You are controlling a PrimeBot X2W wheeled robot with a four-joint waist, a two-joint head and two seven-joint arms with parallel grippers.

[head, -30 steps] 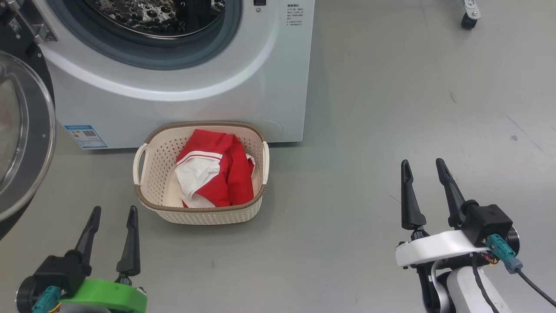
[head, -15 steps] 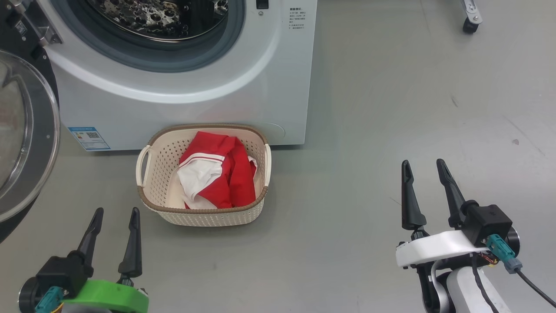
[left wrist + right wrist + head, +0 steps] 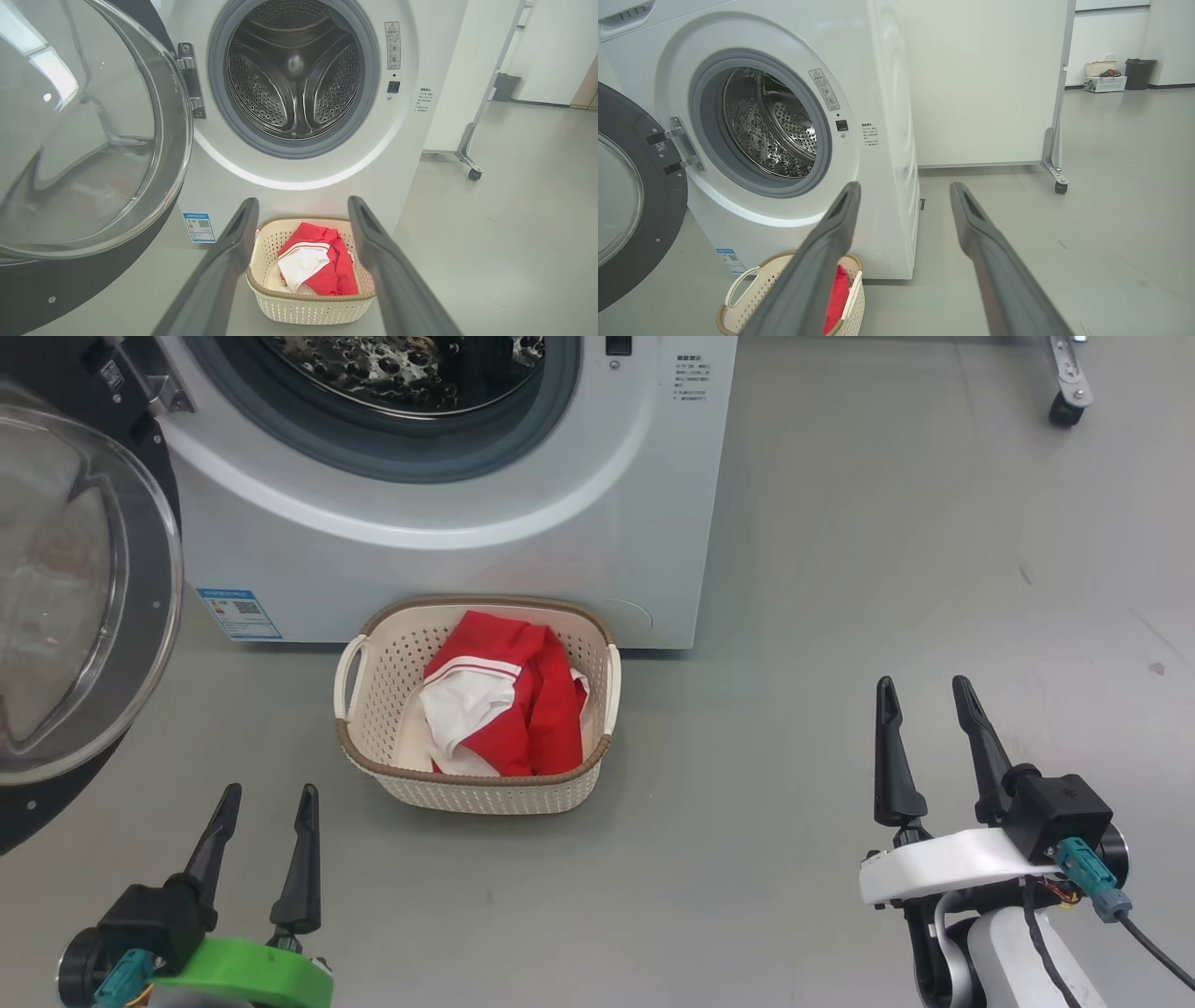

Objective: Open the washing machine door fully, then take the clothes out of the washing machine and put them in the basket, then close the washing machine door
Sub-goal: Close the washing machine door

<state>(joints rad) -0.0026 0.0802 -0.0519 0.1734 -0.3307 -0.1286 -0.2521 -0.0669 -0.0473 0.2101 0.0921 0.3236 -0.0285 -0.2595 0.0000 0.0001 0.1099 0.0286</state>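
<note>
Red clothes (image 3: pixel 537 709) sit in the basket (image 3: pixel 485 795), frame centre. Drum (image 3: pixel 294 79) looks empty, far as visible. Door (image 3: pixel 75 597) open upper left, closing left to do. Left gripper (image 3: pixel 270 791) and right gripper (image 3: pixel 921 681) both spread, empty.

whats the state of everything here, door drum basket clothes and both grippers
washing machine door, swung wide open
drum, nothing seen inside
basket, upright on the floor before the washing machine
clothes, heaped in the basket
left gripper, open, empty
right gripper, open, empty
</note>
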